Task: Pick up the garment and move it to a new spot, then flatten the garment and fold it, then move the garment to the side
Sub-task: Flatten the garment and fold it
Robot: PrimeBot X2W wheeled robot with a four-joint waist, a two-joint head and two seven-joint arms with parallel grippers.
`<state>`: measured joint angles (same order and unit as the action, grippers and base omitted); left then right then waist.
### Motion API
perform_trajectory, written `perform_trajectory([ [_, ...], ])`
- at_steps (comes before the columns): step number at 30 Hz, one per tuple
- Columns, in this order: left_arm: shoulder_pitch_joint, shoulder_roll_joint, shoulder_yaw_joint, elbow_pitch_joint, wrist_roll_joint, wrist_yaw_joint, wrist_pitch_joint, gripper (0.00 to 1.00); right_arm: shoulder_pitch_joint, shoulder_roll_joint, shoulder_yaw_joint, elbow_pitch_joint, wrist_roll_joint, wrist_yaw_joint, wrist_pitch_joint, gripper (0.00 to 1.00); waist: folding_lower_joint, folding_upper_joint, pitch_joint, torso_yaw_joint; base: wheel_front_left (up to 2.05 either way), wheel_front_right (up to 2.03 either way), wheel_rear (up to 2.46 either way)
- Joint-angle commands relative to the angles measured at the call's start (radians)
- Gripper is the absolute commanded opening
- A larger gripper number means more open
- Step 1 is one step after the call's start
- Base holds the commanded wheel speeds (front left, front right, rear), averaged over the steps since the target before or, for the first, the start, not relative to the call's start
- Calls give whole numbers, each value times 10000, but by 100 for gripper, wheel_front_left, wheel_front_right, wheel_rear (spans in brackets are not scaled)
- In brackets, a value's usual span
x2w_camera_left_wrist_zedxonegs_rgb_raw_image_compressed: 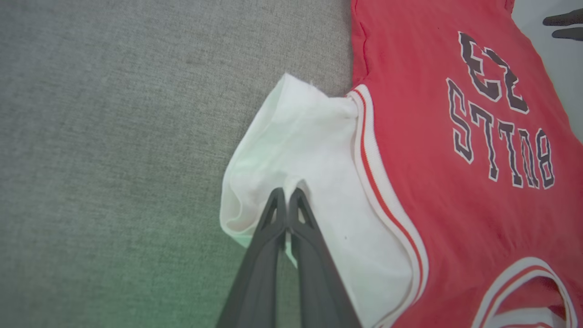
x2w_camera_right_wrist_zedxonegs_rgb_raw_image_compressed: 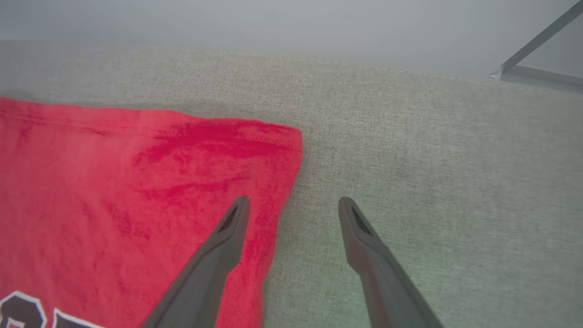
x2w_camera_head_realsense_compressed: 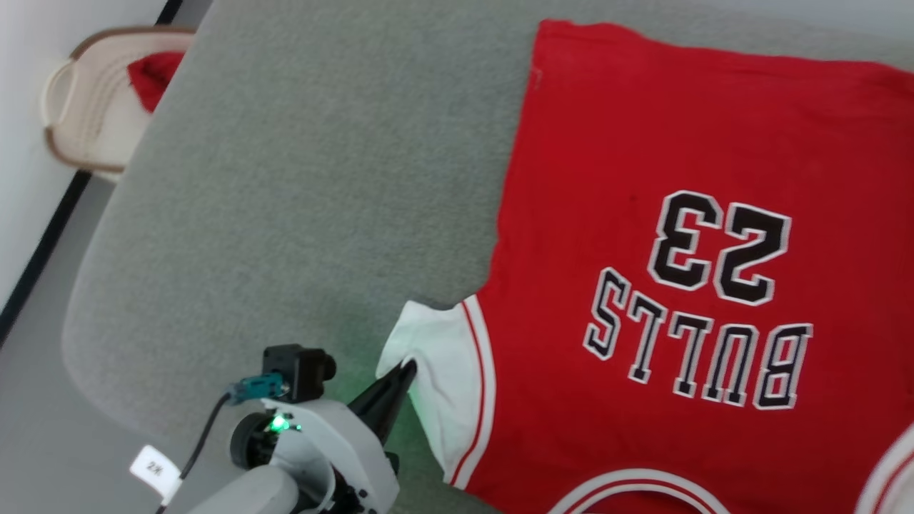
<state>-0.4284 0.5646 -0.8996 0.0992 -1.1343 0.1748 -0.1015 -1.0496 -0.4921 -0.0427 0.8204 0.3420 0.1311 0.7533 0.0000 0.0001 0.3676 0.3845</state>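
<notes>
The garment (x2w_camera_head_realsense_compressed: 685, 143) is a red jersey printed "BULLS 23", lying flat on the grey padded surface (x2w_camera_head_realsense_compressed: 285, 178) with its print upside down to me. Its white short sleeve (x2w_camera_left_wrist_zedxonegs_rgb_raw_image_compressed: 319, 150) with red-striped trim sticks out at the near left. My left gripper (x2w_camera_head_realsense_compressed: 408, 368) is shut, its tips pinching a puckered fold of that sleeve (x2w_camera_left_wrist_zedxonegs_rgb_raw_image_compressed: 287, 196). In the right wrist view my right gripper (x2w_camera_right_wrist_zedxonegs_rgb_raw_image_compressed: 294, 205) stands open over the garment's hem corner (x2w_camera_right_wrist_zedxonegs_rgb_raw_image_compressed: 255, 146), one finger above red cloth, the other above bare grey fabric. Its dark fingertips (x2w_camera_left_wrist_zedxonegs_rgb_raw_image_compressed: 562, 20) also show beyond the jersey.
A white perforated basket (x2w_camera_head_realsense_compressed: 78, 121) holding a small red cloth bundle (x2w_camera_head_realsense_compressed: 153, 75) stands on the floor off the surface's far left corner. The surface's rounded edge runs down the left. A grey metal frame (x2w_camera_right_wrist_zedxonegs_rgb_raw_image_compressed: 537, 68) lies beyond the far edge.
</notes>
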Motion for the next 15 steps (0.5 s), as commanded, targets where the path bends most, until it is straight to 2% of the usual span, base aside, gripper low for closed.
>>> perform_trajectory([
  [1, -138, -98, -27, 48, 55, -82, -36, 0, -96, 44, -120, 136, -119, -7, 37, 100, 0, -1, 593, 646, 0, 0, 0],
  [7, -430, -573, -202, 598, 93, -465, -60, 0, -569, 235, -1090, 1302, -1169, -7, 226, 100, 0, -1, 838, 1070, 0, 0, 0],
  [14, -582, -912, -325, 1172, 83, -854, -128, 0, -431, 288, -2481, 2349, -2811, -12, 34, 100, 0, -1, 985, 1378, 0, 0, 0],
  [15, -584, -944, -334, 1243, 71, -875, -146, 0, -380, 370, -2614, 2546, -3053, -12, 254, 91, 0, -1, 989, 1389, 0, 0, 0],
])
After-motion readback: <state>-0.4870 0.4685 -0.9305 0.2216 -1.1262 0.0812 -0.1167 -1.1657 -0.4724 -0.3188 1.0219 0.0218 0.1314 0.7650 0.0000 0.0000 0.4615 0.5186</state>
